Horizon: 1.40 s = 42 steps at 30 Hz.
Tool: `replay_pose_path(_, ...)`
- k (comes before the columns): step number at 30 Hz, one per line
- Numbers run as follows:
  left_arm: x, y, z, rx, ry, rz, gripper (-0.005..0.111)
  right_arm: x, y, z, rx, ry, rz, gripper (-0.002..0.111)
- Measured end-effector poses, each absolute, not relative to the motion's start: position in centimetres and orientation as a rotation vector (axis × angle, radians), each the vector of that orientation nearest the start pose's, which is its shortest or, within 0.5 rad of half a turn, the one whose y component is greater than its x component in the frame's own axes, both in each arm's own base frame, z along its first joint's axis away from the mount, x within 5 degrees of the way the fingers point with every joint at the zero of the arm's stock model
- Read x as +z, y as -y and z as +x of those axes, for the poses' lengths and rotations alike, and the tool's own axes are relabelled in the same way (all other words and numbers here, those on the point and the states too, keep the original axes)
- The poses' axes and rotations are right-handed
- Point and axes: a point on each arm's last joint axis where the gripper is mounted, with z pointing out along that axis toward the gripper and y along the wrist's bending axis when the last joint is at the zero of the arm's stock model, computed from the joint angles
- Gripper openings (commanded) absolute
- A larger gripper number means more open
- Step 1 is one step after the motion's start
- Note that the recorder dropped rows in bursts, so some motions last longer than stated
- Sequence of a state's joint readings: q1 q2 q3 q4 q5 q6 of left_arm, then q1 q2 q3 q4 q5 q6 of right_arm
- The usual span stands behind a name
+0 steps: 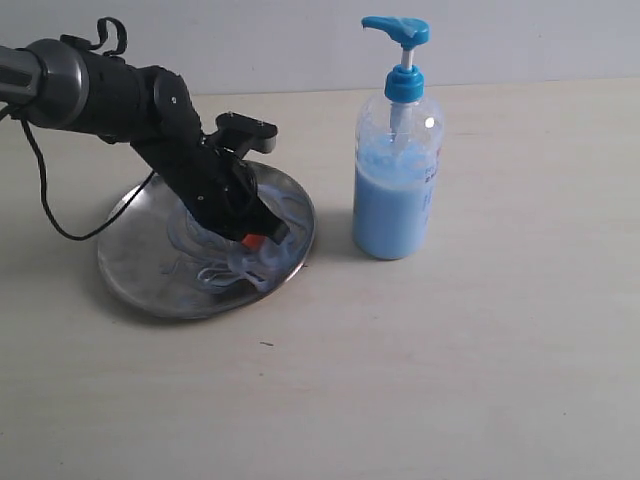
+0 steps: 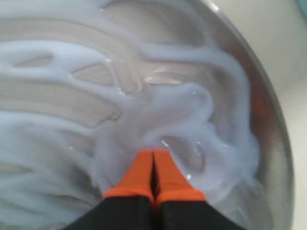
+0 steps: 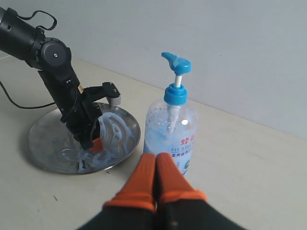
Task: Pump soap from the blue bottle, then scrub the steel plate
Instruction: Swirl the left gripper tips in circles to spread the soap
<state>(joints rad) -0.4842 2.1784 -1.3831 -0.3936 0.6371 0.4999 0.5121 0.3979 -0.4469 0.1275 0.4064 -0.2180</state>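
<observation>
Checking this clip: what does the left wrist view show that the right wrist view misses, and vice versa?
Left wrist only: close detail of the soap swirls. Right wrist only: the upright blue bottle, the left arm, and the shut, empty right end effector. Both: the smeared steel plate with the shut left end effector down in the soap.

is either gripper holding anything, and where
Nothing held. Left gripper is shut, tips in the soap on the plate; right gripper is shut and empty.

Beige tabletop (image 1: 470, 390), pale wall (image 1: 280, 40)
</observation>
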Motion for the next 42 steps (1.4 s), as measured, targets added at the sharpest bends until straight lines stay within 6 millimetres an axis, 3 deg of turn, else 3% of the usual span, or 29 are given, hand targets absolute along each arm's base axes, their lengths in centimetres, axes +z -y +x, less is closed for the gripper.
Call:
replay_pose_path(11, 10.2, 22.4, 35.5, -0.613, -2.728, 0.973, 0.0, 30.0, -4.7, 7.4, 0.334, -1.753, -0.592, 0.0)
replay_pose_path(19, 9.9, 22.6, 36.8, -0.56, -2.64, 0.824, 0.0, 30.0, -4.7, 7.4, 0.334, -1.753, -0.592, 0.0)
replay_pose_path(27, 9.9, 21.6, 37.1, -0.371, -2.623, 0.955, 0.0, 30.0, -4.7, 7.4, 0.339, -1.755, -0.588, 0.0)
replay_pose_path(34, 10.3, 21.4, 36.2, -0.399, -2.7, 1.026, 0.0, 30.0, -4.7, 7.4, 0.339, -1.755, -0.588, 0.0)
replay_pose_path(42, 10.6, 21.9, 35.3, -0.548, -2.752, 0.993, 0.0, 30.0, -4.7, 7.4, 0.343, -1.756, -0.586, 0.0)
